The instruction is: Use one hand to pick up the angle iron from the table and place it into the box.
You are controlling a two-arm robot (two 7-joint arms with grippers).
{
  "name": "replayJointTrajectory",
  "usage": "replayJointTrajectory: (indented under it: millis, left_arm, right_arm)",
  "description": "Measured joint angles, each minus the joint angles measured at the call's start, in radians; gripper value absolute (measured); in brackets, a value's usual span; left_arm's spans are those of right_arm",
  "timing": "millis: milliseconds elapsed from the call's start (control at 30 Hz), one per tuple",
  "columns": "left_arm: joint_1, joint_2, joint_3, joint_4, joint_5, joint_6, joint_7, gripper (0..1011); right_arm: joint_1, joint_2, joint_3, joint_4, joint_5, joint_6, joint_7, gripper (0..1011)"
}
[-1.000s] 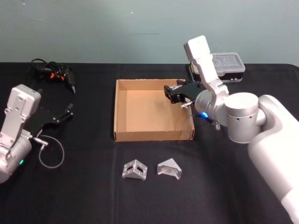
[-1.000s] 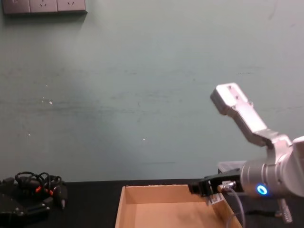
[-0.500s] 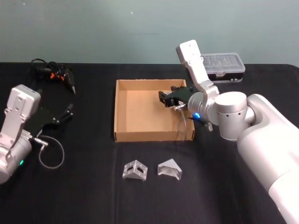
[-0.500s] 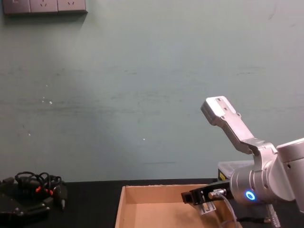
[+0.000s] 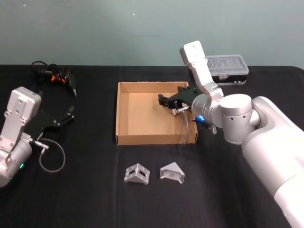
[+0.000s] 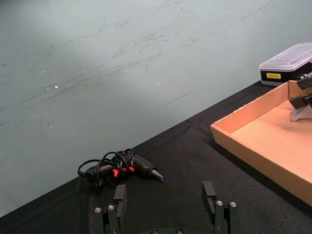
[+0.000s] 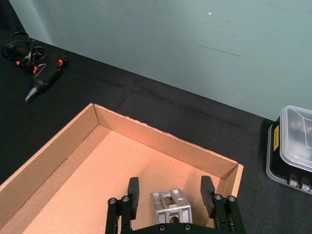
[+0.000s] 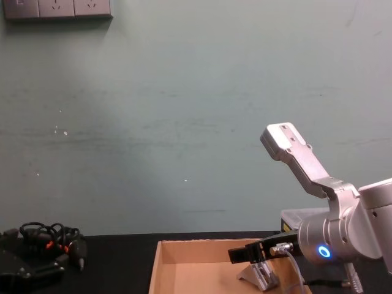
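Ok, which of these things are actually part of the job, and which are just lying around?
Job: cardboard box; angle iron in it, under the open right tool; two angle irons on the table before the box.
Lying about: corded black device, far left; plastic case beyond the box; left tool, parked left.

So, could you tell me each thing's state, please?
Right gripper: open, straddling the boxed bracket.
Boxed bracket: free, resting on the box floor.
Box: open-topped, holding one bracket.
Left gripper: open, empty, parked at the left.
Left table bracket: lying before the box.
Right table bracket: lying beside it.
Plastic case: lid shut.
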Motion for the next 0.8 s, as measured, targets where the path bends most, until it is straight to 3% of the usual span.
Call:
replayJointTrajectory:
  millis: [300,400,533,667,700,800]
  left_arm:
    - [0.0,0.0,0.0,0.0,0.0,0.0,0.0,1011]
    - [0.0,0.0,0.0,0.0,0.0,0.0,0.0,1011]
    - [0.0,0.0,0.0,0.0,0.0,0.0,0.0,1012]
    - [0.0,0.0,0.0,0.0,0.0,0.0,0.0,1011]
    - [0.0,0.0,0.0,0.0,0.0,0.0,0.0,1011]
    - [0.0,0.0,0.0,0.0,0.0,0.0,0.0,1011]
  right_arm:
    - [-0.001,0.001,0.0,-0.003,0.001,0.001,-0.003,1003]
    - [-0.011,0.006,0.0,-0.023,-0.001,0.001,-0.001,1000]
    - [-0.075,0.044,0.003,-0.144,-0.016,0.013,0.008,1000]
    - [-0.171,0.102,0.007,-0.331,-0.031,0.046,0.027,1000]
    - [-0.171,0.102,0.007,-0.331,-0.031,0.046,0.027,1000]
    - [-0.253,0.152,0.02,-0.475,-0.03,0.084,0.052,1000]
